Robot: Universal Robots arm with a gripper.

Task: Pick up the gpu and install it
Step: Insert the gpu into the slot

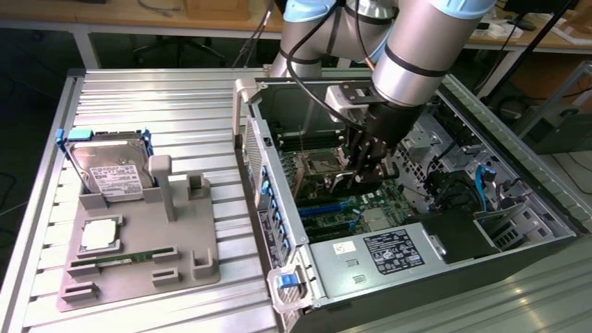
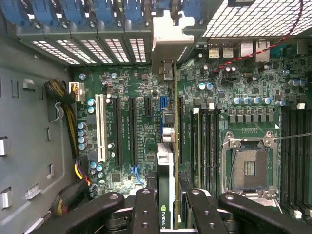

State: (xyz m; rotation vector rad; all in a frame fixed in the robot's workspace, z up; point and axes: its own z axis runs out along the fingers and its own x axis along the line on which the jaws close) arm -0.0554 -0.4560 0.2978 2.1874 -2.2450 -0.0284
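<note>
Ribbed metal covered the desk (image 1: 157, 97), with wooden benches behind it. At the exterior view's left a grey holder (image 1: 138, 260) lay on the desk. A hard drive (image 1: 107, 170) with a white label stood in its back slot, a square processor chip (image 1: 100, 234) lay in front of that, and a narrow green memory stick (image 1: 134, 257) lay nearer the front edge.

Toward the exterior view's right stood an open computer case (image 1: 416, 208), with the motherboard (image 1: 324, 208) lying flat inside it and a power supply (image 1: 389, 253) with a white label at the near end. The robot arm (image 1: 416, 48) reached down into the case from above.

The pincer (image 2: 168, 204) was closed on the gpu (image 2: 165, 165), its black fingers (image 2: 146, 209) pressing on both faces of the card. In the wrist view the card was seen on edge, standing upright over the motherboard between the long black slots (image 2: 132, 129), with its silver bracket (image 2: 168, 36) up against the rear wall of the case. I could not tell whether the card was already seated in a slot. An empty processor socket (image 2: 249, 168) was beside the memory slots.
</note>
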